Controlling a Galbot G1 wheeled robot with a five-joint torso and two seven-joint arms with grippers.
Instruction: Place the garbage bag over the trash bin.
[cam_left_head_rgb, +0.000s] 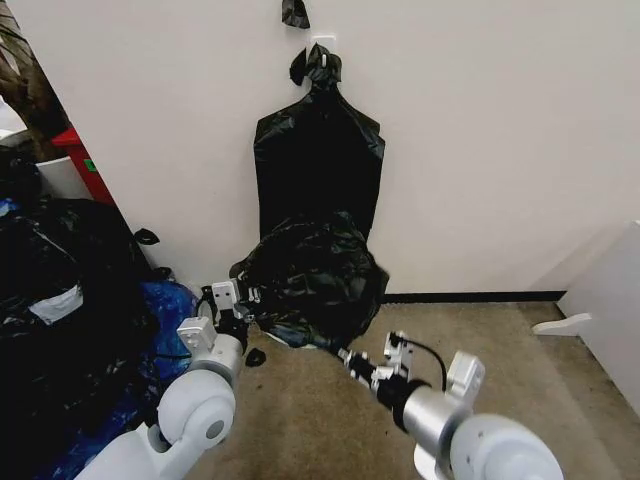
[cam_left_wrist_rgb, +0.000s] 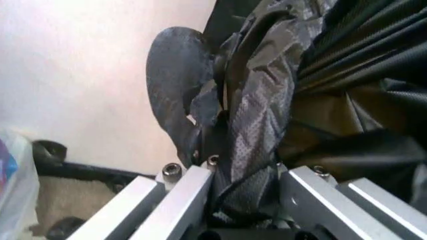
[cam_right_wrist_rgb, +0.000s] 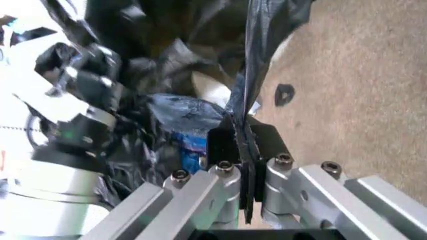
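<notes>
Arms low, reaching forward: left gripper (cam_left_head_rgb: 243, 297) and right gripper (cam_left_head_rgb: 344, 354) both clamped on garbage bag (cam_left_head_rgb: 315, 280) edges.

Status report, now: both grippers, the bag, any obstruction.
Left gripper shut on garbage bag. Right gripper pinching the bag's edge. Bag draped over the bin by the wall. Blue bag close on the left.

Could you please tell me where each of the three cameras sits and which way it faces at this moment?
Head view: from the robot's head, down at the garbage bag by the wall; both arms show.
Left wrist view: along the left gripper, shut on the bag's film.
Right wrist view: along the right gripper, pinching a bag edge above carpet; the left gripper is beyond.
All three share the bag.
</notes>
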